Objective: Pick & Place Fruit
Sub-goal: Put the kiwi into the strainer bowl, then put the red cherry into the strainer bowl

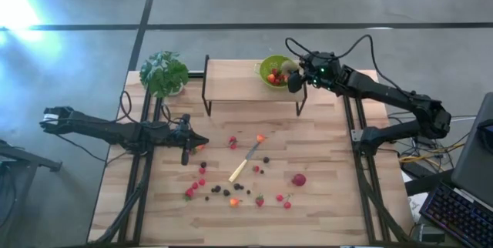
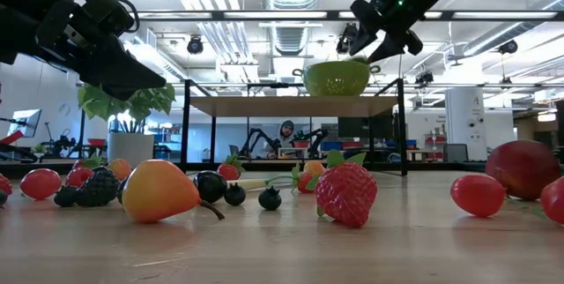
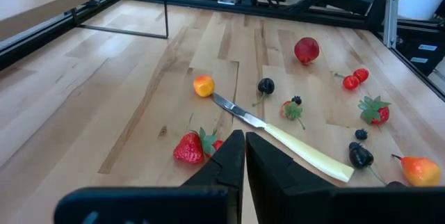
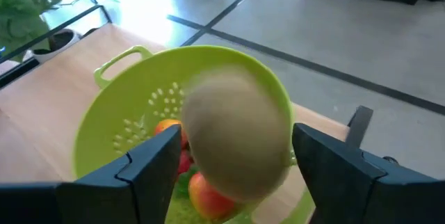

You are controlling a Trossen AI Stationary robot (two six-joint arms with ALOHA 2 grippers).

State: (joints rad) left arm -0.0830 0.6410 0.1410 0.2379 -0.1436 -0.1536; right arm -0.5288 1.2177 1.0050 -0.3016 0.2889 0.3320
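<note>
Small fruit lies scattered on the wooden table [image 1: 323, 202]: strawberries [image 3: 189, 149], dark berries [image 3: 265, 85], an orange piece [image 3: 203, 85] and a red ball [image 1: 299, 179]. A green colander [image 4: 139, 106] with some red and orange fruit in it stands on a raised shelf [image 1: 231, 82] at the far side. My right gripper [image 4: 233, 161] is open above the colander. A brown-green kiwi-like ball [image 4: 236, 137] shows blurred between its two fingers, with a narrow gap on each side. My left gripper [image 3: 245, 151] hovers shut above the table's left part.
A pale-handled knife [image 1: 245, 163] lies among the fruit in the table's middle. A potted green plant [image 1: 163, 72] stands at the far left corner. The shelf's black legs [image 1: 206, 98] stand on the table's far half. A keyboard [image 1: 462, 213] lies beyond the right edge.
</note>
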